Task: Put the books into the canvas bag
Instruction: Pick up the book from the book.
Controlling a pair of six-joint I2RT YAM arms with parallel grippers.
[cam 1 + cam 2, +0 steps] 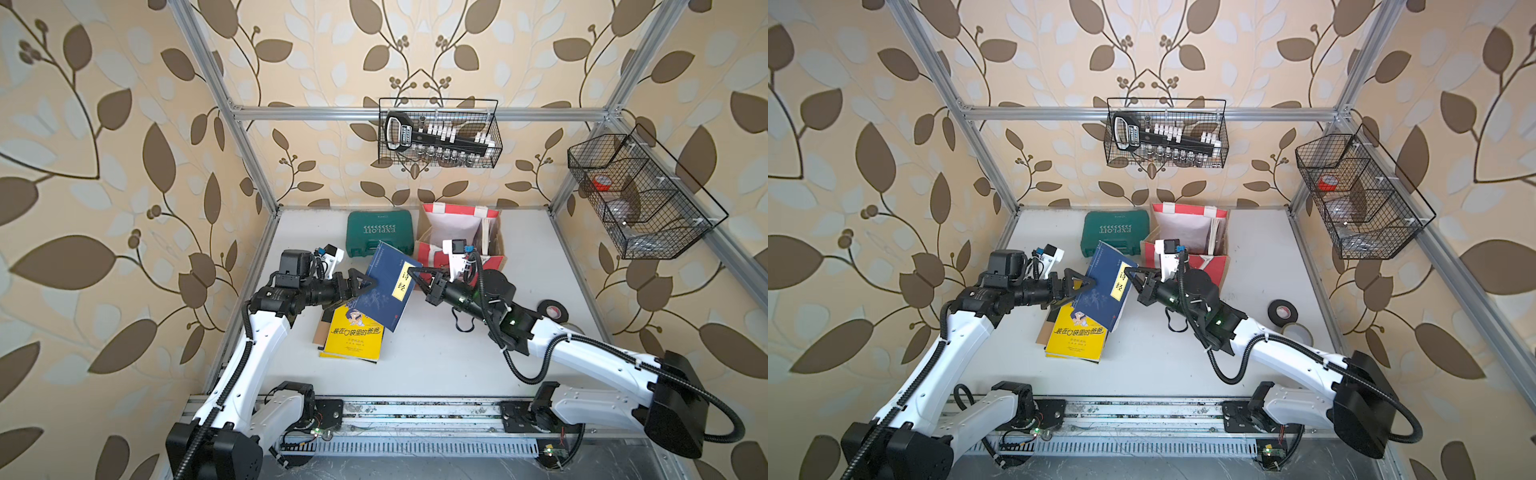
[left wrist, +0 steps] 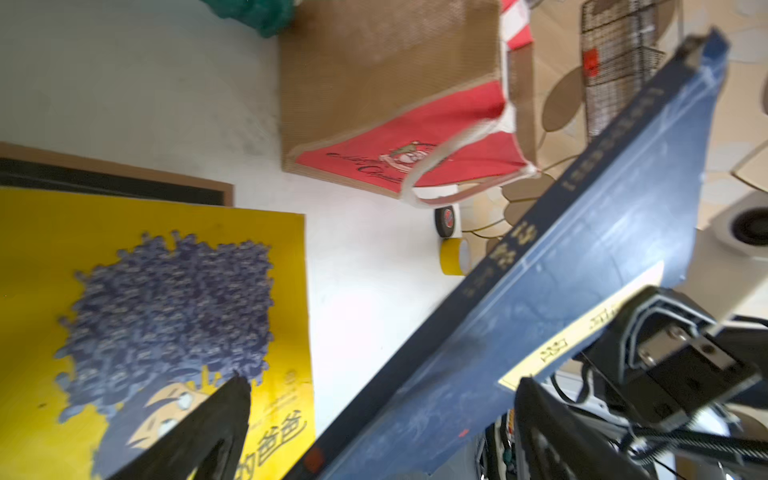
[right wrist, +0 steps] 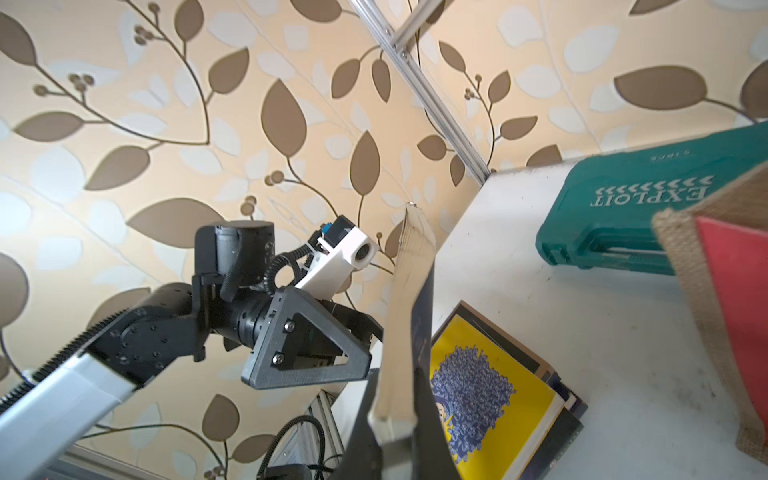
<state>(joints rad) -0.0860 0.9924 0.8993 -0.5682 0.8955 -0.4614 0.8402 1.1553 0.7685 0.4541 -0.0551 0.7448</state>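
Navy paperback [image 1: 388,286] at centre: hung tilted in the air above the table [image 1: 436,357], clear of the pile beneath, in both top views. Was pinched at the edge nearer the bag, just beside its yellow title strip, by the right gripper [image 1: 417,277], with both fingers pressed tight onto the cover and the pale page block. Was straddled at the opposite edge by the left gripper [image 1: 365,286], fingers [image 2: 216,419] spread wide to either side of the spine, with open space between the near finger and the book in the left wrist view. Could not tell whether the far finger touched the cover.

Showed, directly below, the other books [image 1: 351,336] in a loose stack flat on the table, with a bright yellow cartoon cover on top and darker covers poking out underneath.

Showed, farther back on the right arm's side, the canvas bag [image 1: 493,266] standing upright with its mouth open: tan jute sides, red front panel, white lining. Held pale upright edges along one inner wall, too small to identify.

Showed a green EXPLOIT tool case [image 1: 380,232] lying just beside the bag, and a black tape roll [image 1: 552,311] near the right arm.
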